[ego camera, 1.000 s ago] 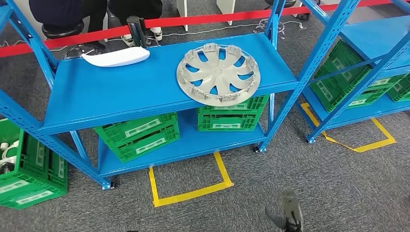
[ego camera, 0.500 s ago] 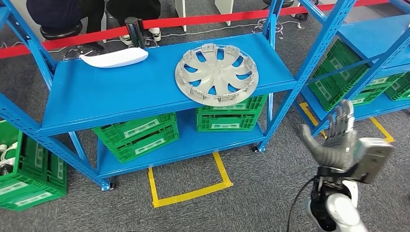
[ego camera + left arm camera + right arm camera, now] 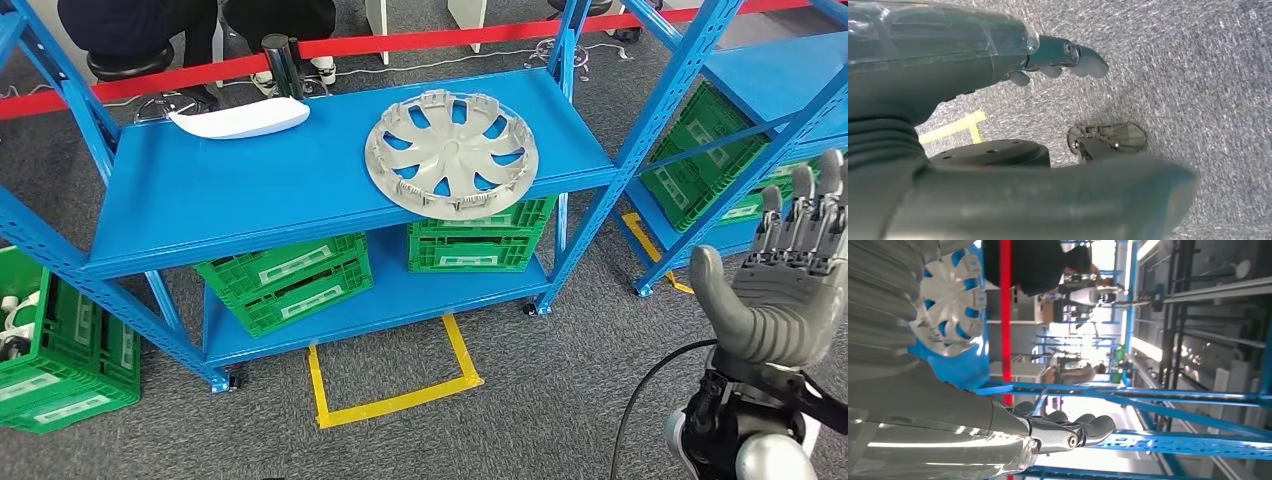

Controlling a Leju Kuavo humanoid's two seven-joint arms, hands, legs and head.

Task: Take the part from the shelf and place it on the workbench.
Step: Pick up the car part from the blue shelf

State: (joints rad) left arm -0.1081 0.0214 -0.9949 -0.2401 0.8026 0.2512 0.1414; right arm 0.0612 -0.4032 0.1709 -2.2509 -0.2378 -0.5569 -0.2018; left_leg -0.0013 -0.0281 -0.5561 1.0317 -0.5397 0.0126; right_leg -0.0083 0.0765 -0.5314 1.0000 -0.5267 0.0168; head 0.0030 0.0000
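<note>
Head view: a silver hubcap (image 3: pixel 451 153) is seen lying flat on the upper blue shelf (image 3: pixel 250 190), its near edge overhanging the shelf front; a white part (image 3: pixel 240 119) is laid at the back. The right hand (image 3: pixel 790 275) is raised well right of the shelf, fingers spread, nothing held. The left hand (image 3: pixel 998 55) is pointed at the grey floor (image 3: pixel 1198 75), fingers extended, nothing held.

A silver-grey wheel cover (image 3: pixel 451 153) with curved spokes lies flat, upper centre of the head view, on the blue shelf (image 3: pixel 250 190), its edge overhanging the front.
</note>
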